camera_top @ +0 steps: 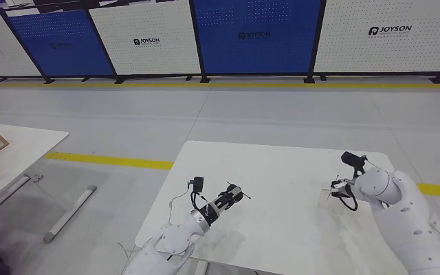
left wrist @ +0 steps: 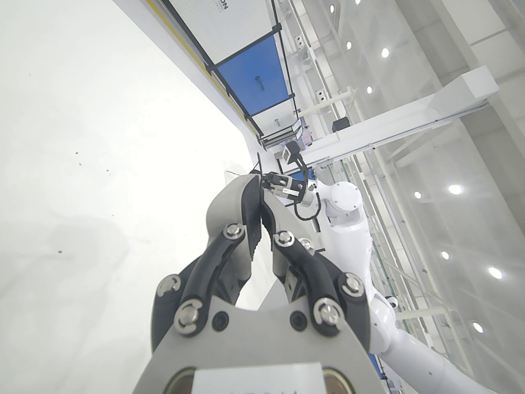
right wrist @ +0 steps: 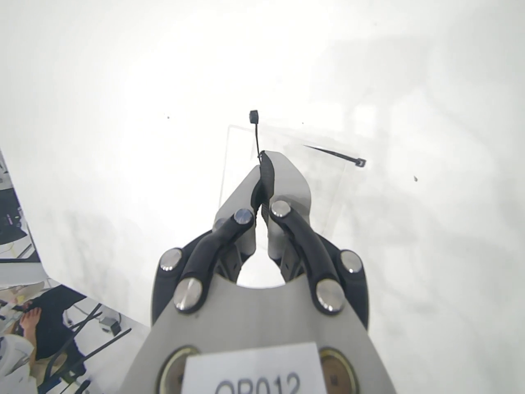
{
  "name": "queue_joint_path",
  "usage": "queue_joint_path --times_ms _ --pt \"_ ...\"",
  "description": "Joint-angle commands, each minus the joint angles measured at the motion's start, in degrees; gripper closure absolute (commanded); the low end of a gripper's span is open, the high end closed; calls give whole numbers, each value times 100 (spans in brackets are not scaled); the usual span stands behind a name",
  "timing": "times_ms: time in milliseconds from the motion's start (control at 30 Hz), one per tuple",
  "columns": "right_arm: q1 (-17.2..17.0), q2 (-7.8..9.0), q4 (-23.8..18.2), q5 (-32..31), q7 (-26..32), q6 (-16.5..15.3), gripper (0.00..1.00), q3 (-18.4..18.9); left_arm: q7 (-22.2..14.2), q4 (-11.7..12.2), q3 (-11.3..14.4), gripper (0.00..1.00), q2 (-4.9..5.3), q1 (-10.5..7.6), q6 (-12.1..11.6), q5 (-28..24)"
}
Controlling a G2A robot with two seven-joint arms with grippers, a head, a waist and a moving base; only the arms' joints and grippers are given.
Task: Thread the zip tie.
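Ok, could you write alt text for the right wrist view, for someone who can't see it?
The right gripper is shut on a black zip tie, whose square head pokes out beyond its tip. A second zip tie lies beyond it on the white table.

White table [camera_top: 289, 220] bearing a clear sheet [right wrist: 328, 190]; second white table [camera_top: 27, 148] off its left edge; blue-and-white panels [camera_top: 254, 34] beyond far edge.

Robot test bay in an industrial hall.
Blue and white perforated partition panels [camera_top: 258, 34] fence a grey floor [camera_top: 275, 113] striped with yellow lines [camera_top: 110, 160]; white surface [camera_top: 289, 172] inside, round lamps [left wrist: 454, 189] in a high girdered ceiling [left wrist: 410, 22].
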Motion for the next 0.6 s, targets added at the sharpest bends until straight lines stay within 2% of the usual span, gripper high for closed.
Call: queue_joint_path --times_ms 0,67,100,167,200,267,300,333,567 --pt "-269 87 -427 -20 -103 -40 100 275 0 0 0 100 0 0 0 0" --pt "-628 188 -942 -43 -174 -68 100 605 0 0 0 100 0 0 0 0" --pt "-915 257 -1371 -37 -203 -93 100 861 0 0 0 100 0 0 0 0" --pt "-1454 362 -2150 2 -207 -313 100 1270 0 0 0 100 0 0 0 0" --pt "-1834 423 -2624 46 -196 -445 100 1549 0 0 0 100 0 0 0 0" --pt "-2351 489 -3240 81 -212 -692 100 1853 0 0 0 100 0 0 0 0" --pt "-2547 504 -3412 145 -299 -644 100 1999 0 0 0 100 0 0 0 0" --pt "-2688 502 -3507 239 -446 -445 100 2105 0 0 0 100 0 0 0 0" --pt "-2688 502 -3507 239 -446 -445 100 2105 0 0 0 100 0 0 0 0"
